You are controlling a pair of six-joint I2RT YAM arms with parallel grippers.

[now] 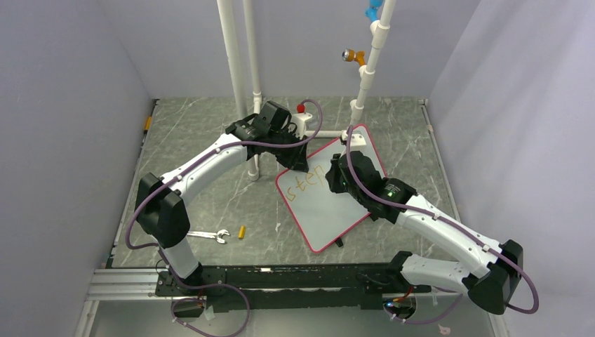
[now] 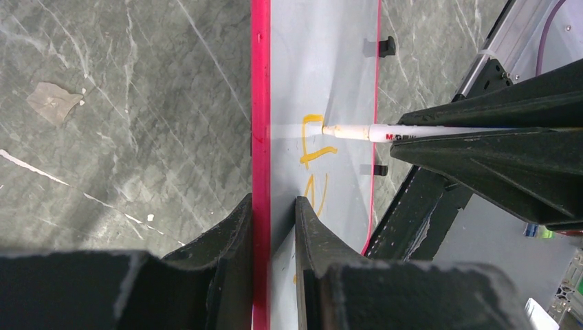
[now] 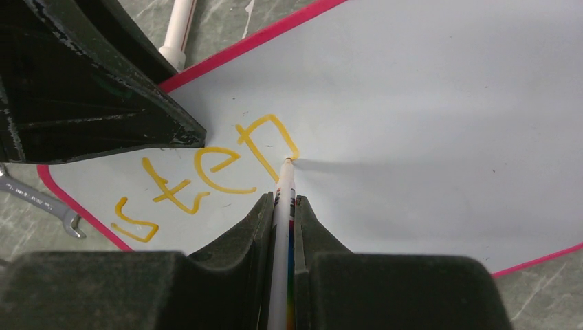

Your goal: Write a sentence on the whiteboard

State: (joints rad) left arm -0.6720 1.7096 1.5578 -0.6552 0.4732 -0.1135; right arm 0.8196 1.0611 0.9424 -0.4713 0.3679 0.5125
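From above, the whiteboard point(image 1: 330, 217) lies askew on the bench point(image 1: 210, 161), right of the middle. My left pincer point(image 1: 298, 163) sits at the board's far left edge. My right pincer point(image 1: 335, 175) hangs over the board's upper half, just beside the orange sentence point(image 1: 306, 184). A wrench point(image 1: 209, 236) and a small yellow piece point(image 1: 242, 232) lie on the bench, well apart from the board on its left.

From my left wrist, my left pincer is closed on the board's pink rim, one finger on each side of it. Beyond it, a white marker point(image 2: 385, 130) held in my right pincer touches an orange stroke with its tip.

From my right wrist, my right pincer is clamped on the marker. The sentence so far reads "step", and the marker's tip rests on the board at the right side of the "p" loop.
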